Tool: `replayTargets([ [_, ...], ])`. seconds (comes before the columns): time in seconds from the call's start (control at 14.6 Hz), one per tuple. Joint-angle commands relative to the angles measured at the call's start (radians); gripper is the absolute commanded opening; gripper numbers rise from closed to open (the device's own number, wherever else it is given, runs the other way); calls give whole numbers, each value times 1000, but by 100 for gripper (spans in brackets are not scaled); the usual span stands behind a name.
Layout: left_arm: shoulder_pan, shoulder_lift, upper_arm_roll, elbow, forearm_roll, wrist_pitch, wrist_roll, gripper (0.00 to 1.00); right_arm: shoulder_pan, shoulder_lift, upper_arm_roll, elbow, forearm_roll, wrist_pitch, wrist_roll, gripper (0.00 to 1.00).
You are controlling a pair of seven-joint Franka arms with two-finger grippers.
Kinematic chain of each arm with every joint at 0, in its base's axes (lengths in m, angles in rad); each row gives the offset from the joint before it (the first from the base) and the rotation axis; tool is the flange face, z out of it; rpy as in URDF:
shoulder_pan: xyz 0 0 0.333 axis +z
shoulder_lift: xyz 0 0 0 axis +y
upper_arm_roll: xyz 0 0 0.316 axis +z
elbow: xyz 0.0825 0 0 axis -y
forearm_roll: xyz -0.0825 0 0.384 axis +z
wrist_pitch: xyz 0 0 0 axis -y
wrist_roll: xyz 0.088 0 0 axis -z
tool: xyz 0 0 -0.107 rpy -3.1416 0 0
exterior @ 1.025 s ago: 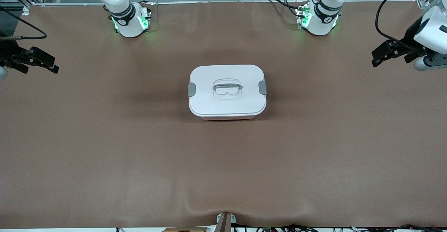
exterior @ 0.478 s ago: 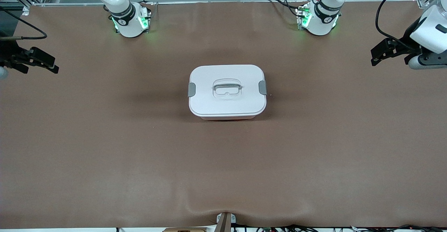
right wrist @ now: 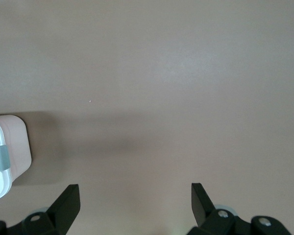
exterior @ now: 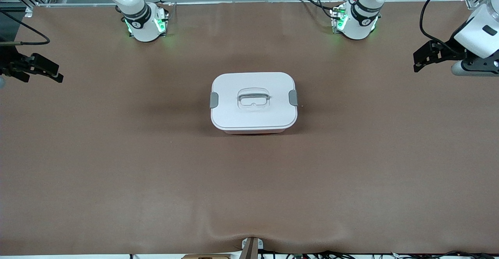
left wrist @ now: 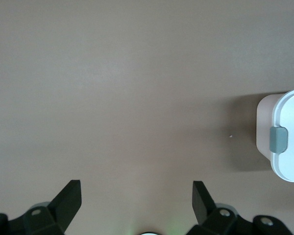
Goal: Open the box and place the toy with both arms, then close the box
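The box (exterior: 253,102) stands shut at the middle of the table, white lid on, grey clips at both ends, a recessed handle (exterior: 253,96) in the centre. One end of it shows in the left wrist view (left wrist: 281,142) and in the right wrist view (right wrist: 7,154). The toy is out of view. My left gripper (exterior: 420,60) is open and empty, up over the left arm's end of the table (left wrist: 136,192). My right gripper (exterior: 52,73) is open and empty, up over the right arm's end (right wrist: 135,195). Both are well apart from the box.
The brown table has a grey bracket at the edge nearest the front camera (exterior: 234,227). The two arm bases (exterior: 145,23) (exterior: 356,21) stand along the edge farthest from the camera. Cables lie by the left arm's base.
My left gripper has turned slightly in place. My right gripper has shifted slightly outward. The box has not moved.
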Motion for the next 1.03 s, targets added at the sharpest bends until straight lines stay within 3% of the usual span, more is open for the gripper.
replayTargets([
  [0.0, 11, 4, -2, -1, 5, 10, -15, 100, -13, 2, 8, 4, -4, 4, -10, 100],
  [0.96, 43, -1, -4, 2, -22, 9, -98, 100, -12, 2, 8, 4, -3, 4, -10, 100],
])
